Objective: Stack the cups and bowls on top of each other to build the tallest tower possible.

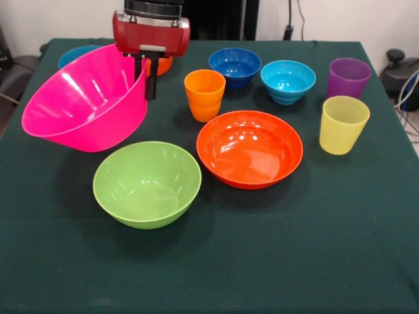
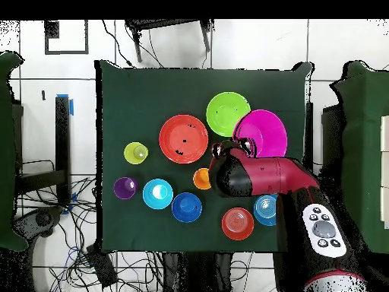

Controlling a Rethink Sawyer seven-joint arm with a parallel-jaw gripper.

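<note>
My gripper (image 1: pixel 148 77) is shut on the right rim of the large pink bowl (image 1: pixel 85 108), which hangs tilted above the table at the left; the bowl also shows in the overhead view (image 2: pixel 264 129). The lime green bowl (image 1: pixel 147 185) stands just in front of and below it. The shallow orange bowl (image 1: pixel 249 148) stands at the centre. The orange cup (image 1: pixel 204 95) stands behind that. The dark blue bowl (image 1: pixel 234 65) and the cyan bowl (image 1: pixel 288 81) stand at the back. The purple cup (image 1: pixel 348 77) and the yellow cup (image 1: pixel 344 124) stand at the right.
A small orange bowl (image 1: pixel 162 65) sits partly hidden behind the gripper. A small blue bowl (image 1: pixel 75 55) sits at the back left behind the pink bowl. The arm (image 2: pixel 258 176) is close to both of them in the overhead view. All of it rests on a dark green cloth (image 1: pixel 275 248).
</note>
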